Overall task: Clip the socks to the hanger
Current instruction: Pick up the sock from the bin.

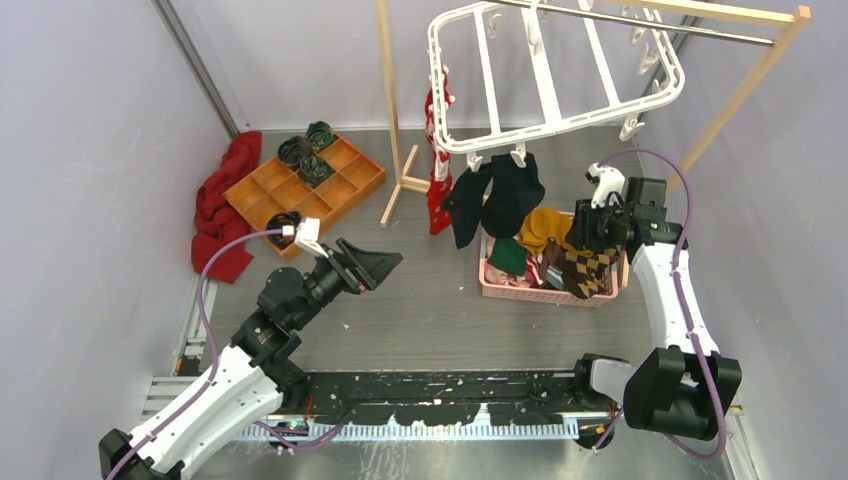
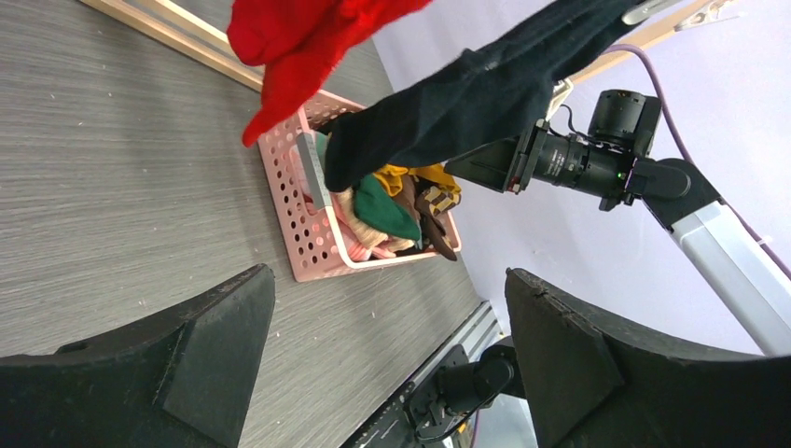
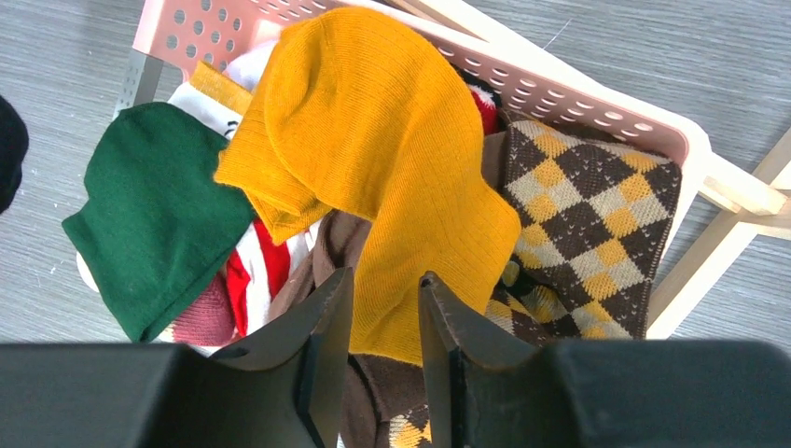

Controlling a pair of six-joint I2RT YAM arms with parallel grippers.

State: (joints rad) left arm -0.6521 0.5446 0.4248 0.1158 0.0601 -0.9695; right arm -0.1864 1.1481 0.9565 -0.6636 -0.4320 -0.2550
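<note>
Well, our left jaws hang wide open over the surface (image 1: pixel 440 320), holding nothing. Black socks (image 1: pixel 505 195) hang from the hanger (image 1: pixel 560 125). Over the basket (image 1: pixel 540 293), our right jaws sit narrow around the yellow sock (image 3: pixel 373 149); we cannot tell if they grip it. A thin pinch could slip, or grab the brown sock (image 3: pixel 583 219) too.
</note>
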